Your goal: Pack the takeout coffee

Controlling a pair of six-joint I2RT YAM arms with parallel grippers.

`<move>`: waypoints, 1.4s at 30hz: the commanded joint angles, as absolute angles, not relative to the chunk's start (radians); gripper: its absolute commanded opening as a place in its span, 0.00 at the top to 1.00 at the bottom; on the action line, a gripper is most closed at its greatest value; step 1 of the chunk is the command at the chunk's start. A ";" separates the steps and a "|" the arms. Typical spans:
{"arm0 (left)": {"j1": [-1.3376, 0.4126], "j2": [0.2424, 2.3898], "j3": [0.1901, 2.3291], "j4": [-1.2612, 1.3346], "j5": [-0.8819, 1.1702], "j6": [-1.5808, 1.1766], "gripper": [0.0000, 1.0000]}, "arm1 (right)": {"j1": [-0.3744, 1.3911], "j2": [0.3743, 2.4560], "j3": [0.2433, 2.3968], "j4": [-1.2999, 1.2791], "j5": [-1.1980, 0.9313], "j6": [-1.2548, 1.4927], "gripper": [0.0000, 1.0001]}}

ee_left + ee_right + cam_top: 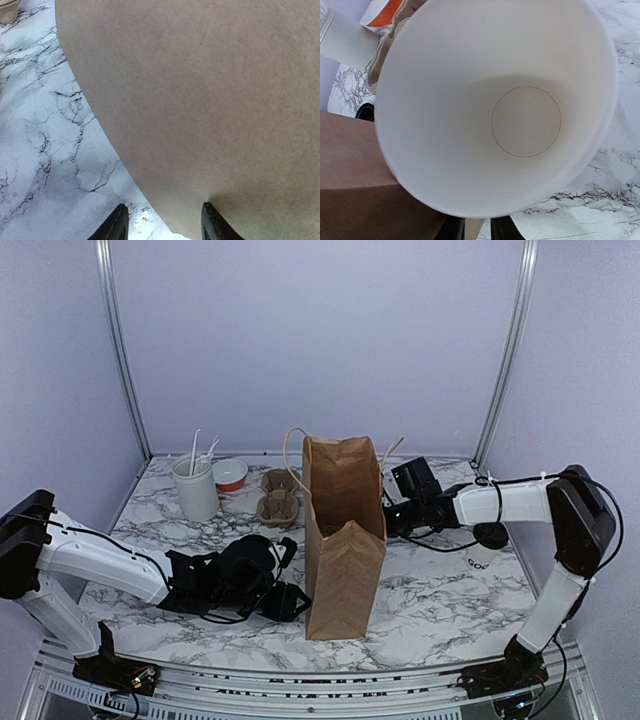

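Note:
The takeout coffee [487,548], a white cup with black lettering and a black lid, stands on the marble at the right, under my right forearm. A brown paper bag [343,540] stands upright and open in the middle. My left gripper [285,600] is open at the bag's lower left; in the left wrist view [164,205] its fingers straddle the bag's edge [200,100]. My right gripper [392,508] is at the bag's right side. In the right wrist view its jaws [477,226] stand close together, tips hidden under a lidless white cup [470,100] that fills the view.
A white container [196,488] with utensils, an orange bowl [230,474] and a cardboard cup carrier [280,498] stand at the back left. The marble table [450,600] is walled on three sides. The bag's handles stick up at its top.

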State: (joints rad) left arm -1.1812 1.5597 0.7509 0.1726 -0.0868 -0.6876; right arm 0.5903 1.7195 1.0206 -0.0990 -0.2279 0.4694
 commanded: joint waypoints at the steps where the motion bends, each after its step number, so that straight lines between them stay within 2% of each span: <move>1: -1.188 1.556 0.785 0.187 -0.083 -0.663 0.50 | 0.621 1.739 1.099 -0.143 -0.222 0.442 0.83; 12: -1.187 1.494 0.764 0.156 -0.148 -0.649 0.49 | 0.629 1.661 1.073 -0.206 -0.181 0.457 0.82; 19: -1.186 1.408 0.749 0.073 -0.324 -0.651 0.49 | 0.628 1.559 1.052 -0.295 -0.135 0.440 0.79; 24: -1.181 1.328 0.759 0.015 -0.434 -0.653 0.47 | 0.624 1.458 1.034 -0.367 -0.071 0.436 0.73; 27: -1.168 1.284 0.768 -0.010 -0.475 -0.656 0.45 | 0.607 1.386 1.021 -0.418 -0.029 0.436 0.67; 30: -1.151 1.240 0.782 -0.033 -0.499 -0.652 0.43 | 0.577 1.309 1.002 -0.456 0.001 0.433 0.57; 35: -1.107 1.180 0.819 -0.071 -0.515 -0.635 0.34 | 0.525 1.196 0.994 -0.545 0.086 0.418 0.33; 38: -1.081 1.144 0.843 -0.087 -0.511 -0.622 0.27 | 0.485 1.146 0.991 -0.593 0.128 0.400 0.23; 42: -1.045 1.099 0.864 -0.105 -0.499 -0.617 0.12 | 0.400 1.099 0.975 -0.641 0.147 0.371 0.17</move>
State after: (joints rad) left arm -1.0729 1.1484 0.8227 -0.0582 -0.4904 -0.6353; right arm 0.4740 1.1427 0.9890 -0.5522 0.0841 0.4091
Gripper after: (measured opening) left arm 0.826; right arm 0.808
